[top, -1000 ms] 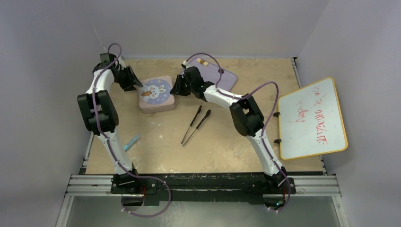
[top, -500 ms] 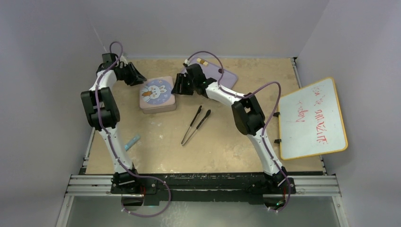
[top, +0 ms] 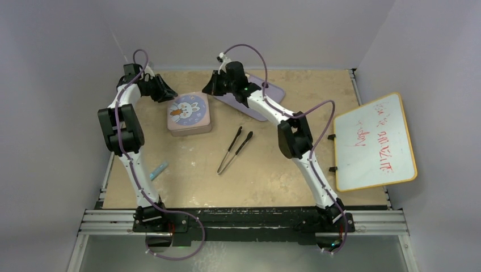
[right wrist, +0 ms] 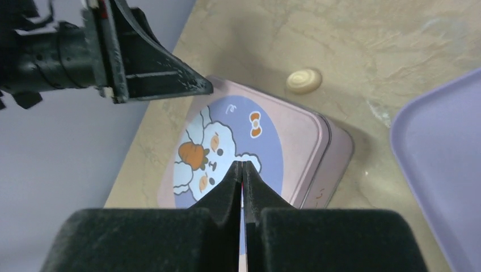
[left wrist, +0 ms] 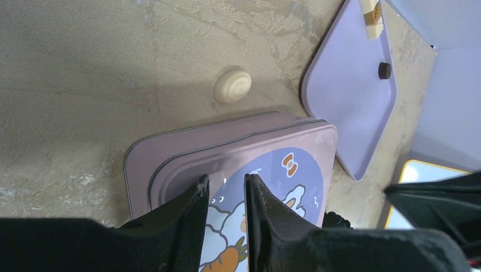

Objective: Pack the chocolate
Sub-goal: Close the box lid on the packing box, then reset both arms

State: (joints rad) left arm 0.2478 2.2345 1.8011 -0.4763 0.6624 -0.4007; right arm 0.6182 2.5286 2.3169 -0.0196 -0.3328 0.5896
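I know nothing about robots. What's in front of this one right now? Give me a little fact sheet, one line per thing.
Tin: pink tin, bunny lid on, closed
Loose piece: cream-white chocolate on the table beside the tin, not touching it
Tray: lavender tray with a dark round chocolate on it
Left arm: left gripper slightly open, empty, by the tin
Right arm: right gripper shut, empty, near the tin
Tool: black tweezers lying mid-table, untouched

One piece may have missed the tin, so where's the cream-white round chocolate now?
In the left wrist view, the cream-white round chocolate lies on the table just beyond the edge of the pink tin, not touching it, left of the lavender tray.
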